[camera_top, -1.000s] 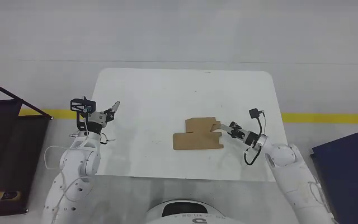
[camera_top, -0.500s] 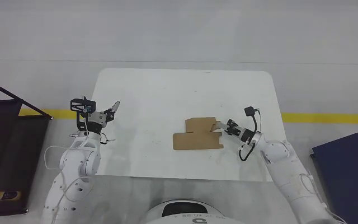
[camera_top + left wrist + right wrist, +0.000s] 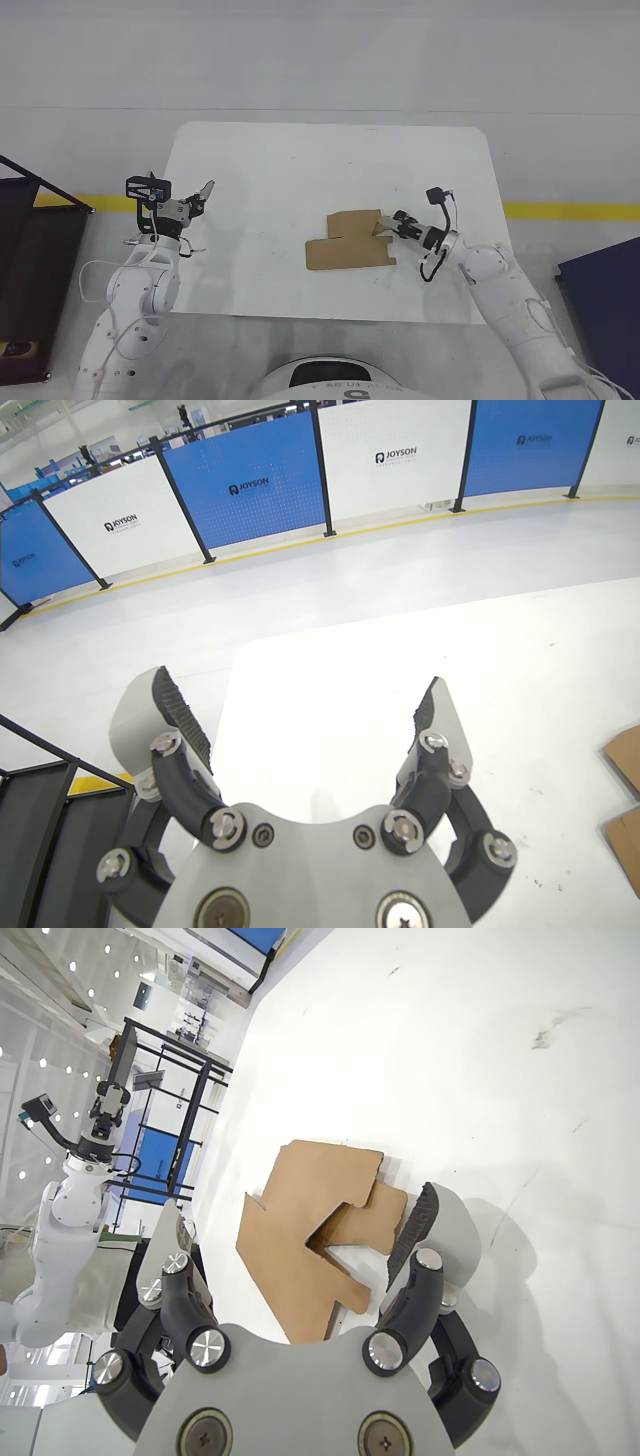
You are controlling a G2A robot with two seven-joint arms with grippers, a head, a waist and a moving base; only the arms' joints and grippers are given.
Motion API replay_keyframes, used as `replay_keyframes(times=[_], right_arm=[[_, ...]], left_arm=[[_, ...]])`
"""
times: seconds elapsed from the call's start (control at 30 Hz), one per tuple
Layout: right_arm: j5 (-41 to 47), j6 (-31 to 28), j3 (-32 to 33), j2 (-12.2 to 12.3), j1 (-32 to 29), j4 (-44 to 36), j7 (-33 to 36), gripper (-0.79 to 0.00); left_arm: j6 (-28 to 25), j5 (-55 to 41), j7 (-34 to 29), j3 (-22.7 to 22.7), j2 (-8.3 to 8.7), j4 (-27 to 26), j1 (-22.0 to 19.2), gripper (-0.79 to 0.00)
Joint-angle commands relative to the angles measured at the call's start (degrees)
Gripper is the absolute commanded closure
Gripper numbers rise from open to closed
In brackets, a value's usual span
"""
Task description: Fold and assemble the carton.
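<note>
Near the middle of the table (image 3: 300,160), somewhat toward the robot's right, the carton (image 3: 352,243) lies flat: a brown two-layer blank with no panel raised. At its right edge the right gripper (image 3: 300,1198) sits low, jaws apart. One ribbed pad (image 3: 412,1228) is just beside the small end flap (image 3: 385,1215), and whether it touches the cardboard cannot be settled. The other finger stands clear of the blank. By the table's left edge the left gripper (image 3: 295,677) is held up with jaws wide apart and nothing between them, well apart from the carton. Judgement: the task is at its very start, and the step in hand is taking hold of the end flap so the blank can be opened. For a good grasp, the low pad should slip under the flap's free edge rather than press down on it. A thin sheet on a smooth top will likely slide if shoved sideways. Closing should be slow and on one layer only, since pinching both layers would probably hold the blank shut. Any lift ought to turn about the crease, not pull straight up, to avoid creasing the corner. Bringing the idle arm across to pin the far panel would steady the sheet.
</note>
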Motion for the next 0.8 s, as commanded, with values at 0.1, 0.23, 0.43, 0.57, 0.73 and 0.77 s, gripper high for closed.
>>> replay_keyframes(times=[0.1,0.23,0.43,0.57,0.73,0.77], right_arm=[[2.41,-0.98,-0.76,-0.14,0.53,0.90,0.88,-0.616],[7.41,-2.11,-1.00,-0.06,0.04,0.28,4.22,-0.570],[12.77,-2.86,-0.56,0.40,-1.13,-1.51,8.30,-0.557],[9.42,-4.28,2.06,1.16,-1.89,-2.94,4.76,-0.613],[-4.65,-3.23,4.73,1.86,-4.92,-7.99,-6.53,-0.646],[-4.62,-3.17,4.91,1.91,-5.77,-9.26,-7.35,-0.646]], left_arm=[[0.00,0.00,0.00,0.00,0.00,0.00,0.00,-0.785],[0.00,0.00,0.00,0.00,0.00,0.00,0.00,-0.785],[0.00,0.00,0.00,0.00,0.00,0.00,0.00,-0.785],[0.00,0.00,0.00,0.00,0.00,0.00,0.00,-0.785],[0.00,0.00,0.00,0.00,0.00,0.00,0.00,-0.785],[0.00,0.00,0.00,0.00,0.00,0.00,0.00,-0.785]])
